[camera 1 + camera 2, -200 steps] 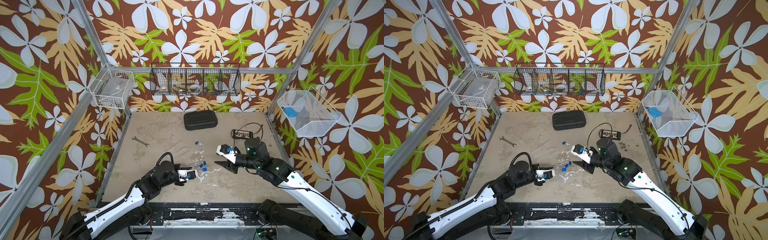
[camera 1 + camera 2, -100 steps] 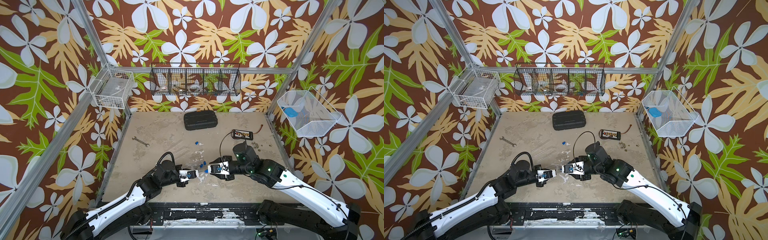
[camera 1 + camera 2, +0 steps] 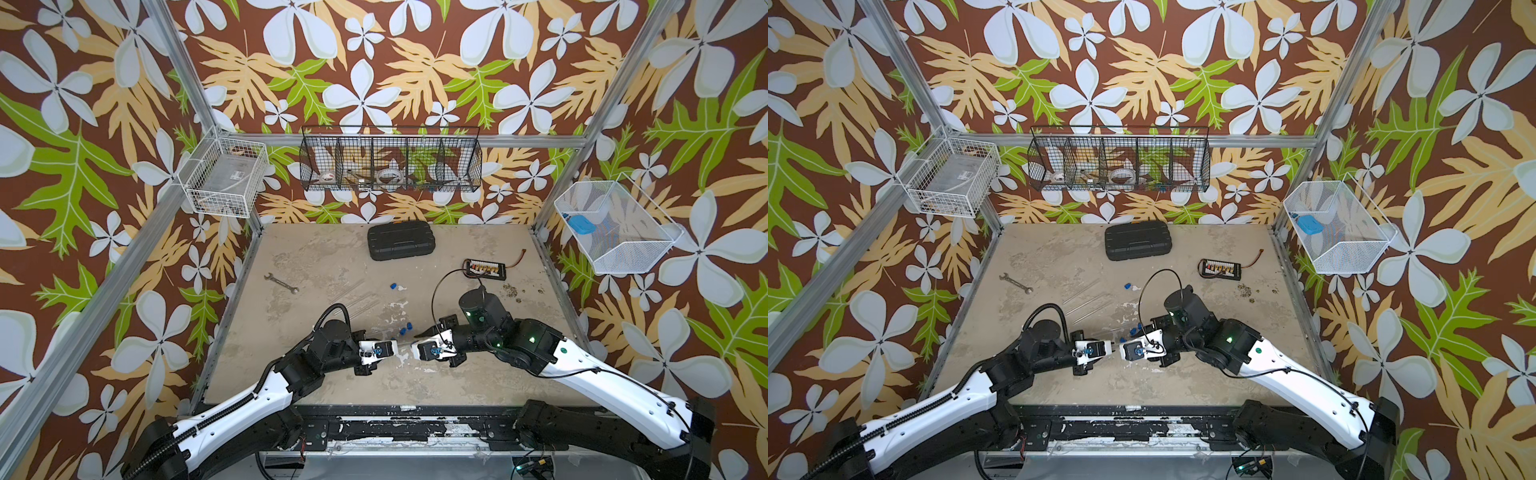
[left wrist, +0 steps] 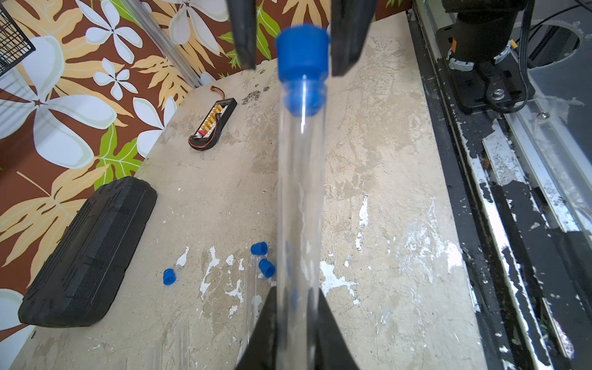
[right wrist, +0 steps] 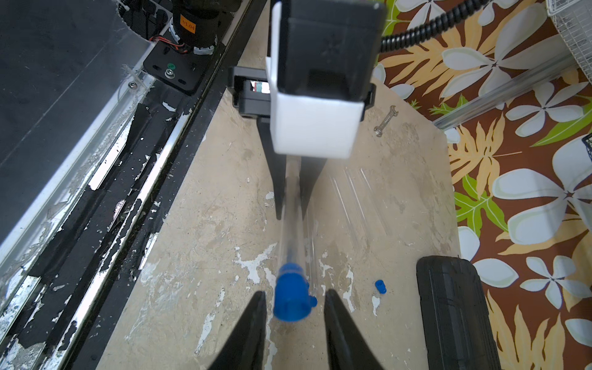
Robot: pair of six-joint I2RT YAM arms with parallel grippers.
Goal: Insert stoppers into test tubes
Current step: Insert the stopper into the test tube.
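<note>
L arm (image 3: pixel 266 390) and R arm (image 3: pixel 582 365) stretch inward from their mounts, grippers nose to nose at centre. L gripper (image 3: pixel 395 347) clamped on a test tube (image 4: pixel 299 192); R gripper (image 5: pixel 293 309) opposite, jaws parted, gaps either side of the stopper (image 5: pixel 292 299). Both wrists low, approx. level.

One clear tube (image 4: pixel 301 192) sits raised off the worktop (image 4: pixel 384 160), a blue stopper (image 4: pixel 302 54) plugged into its end. Three loose stoppers (image 4: pixel 267 268) lie on the worktop below — two close together, one apart. Other tubes (image 3: pixel 1082 291) lie flat nearby, roughly parallel — faint, see-through.
</note>
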